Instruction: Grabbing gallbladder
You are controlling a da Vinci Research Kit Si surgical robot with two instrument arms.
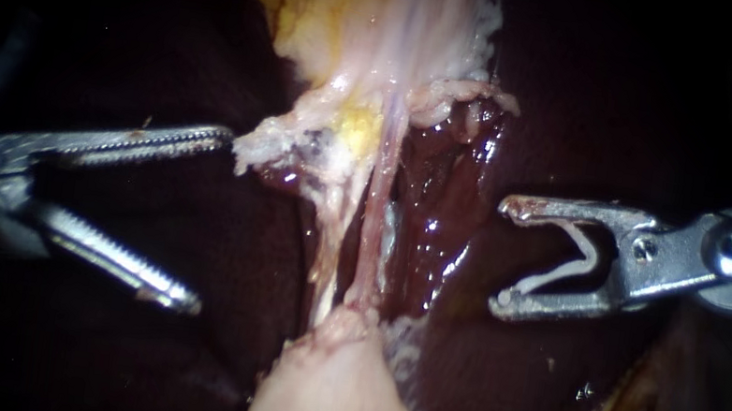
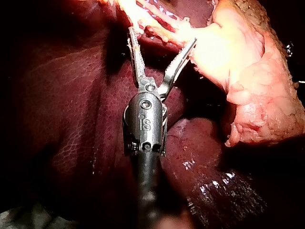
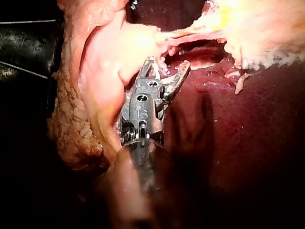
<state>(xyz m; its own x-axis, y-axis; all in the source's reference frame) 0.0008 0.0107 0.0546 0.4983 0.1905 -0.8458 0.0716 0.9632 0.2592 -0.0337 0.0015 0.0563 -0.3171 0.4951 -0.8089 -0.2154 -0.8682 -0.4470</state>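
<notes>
Nearest the scope: gallbladder [image 1: 312, 397], a smooth pale pink mass lying on the dark liver [image 2: 81, 119] at its near edge. Not gripped; neither instr touches it in the endoscope view.

Two thin tubes run from its top away toward the far tissue, side by side: a pale tube [image 1: 330, 229] and, just beside it, a pink tube [image 1: 372, 235]. Wet red liver surface shows behind them.

Level w/ the tubes, one instr on each side:
- Left instrument [image 1: 211, 219]: serrated jaws spread wide apart, nothing between them. Upper jaw tip sits right at the frayed whitish tissue [image 1: 275, 142] beside the tubes; can't tell if it's actually touching. Lower jaw hangs over bare liver, well apart from the tubes.
- Right instrument [image 1: 504, 254]: jaws stand apart but carry a white V-shaped clip [image 1: 554, 279], one leg along each jaw, open end facing the tubes. Near the pink tube, not around it.

Farthest: yellow fatty tissue [image 1: 362, 16] w/ white fibres, where the tubes end.
</notes>
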